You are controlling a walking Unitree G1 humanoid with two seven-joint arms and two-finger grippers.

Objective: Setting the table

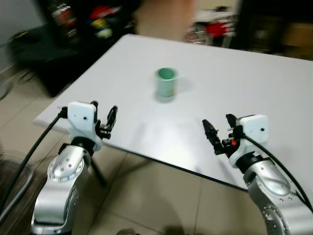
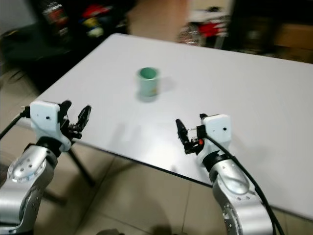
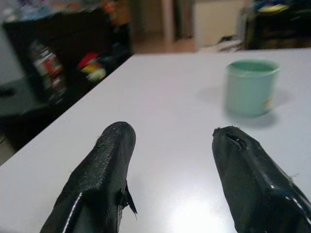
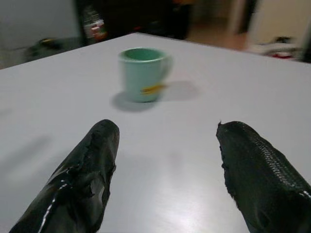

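Observation:
A mint-green mug [image 1: 166, 84] stands upright near the middle of the white table [image 1: 244, 98]; it also appears in the wrist views as the mug [image 3: 250, 87] and the mug [image 4: 143, 73]. My left gripper [image 1: 104, 115] hovers open over the table's near left corner, well short of the mug. Over the near edge, my right gripper [image 1: 218, 128] is open too, with nothing between its fingers. Both point toward the mug from a distance.
A blurred stretch of brown floor lies beyond the table's far side. Dark shelving with colourful items [image 1: 93, 24] is at the back left. Tiled floor [image 1: 161, 196] lies below the near table edge, and a table leg [image 1: 98, 174] shows under the left corner.

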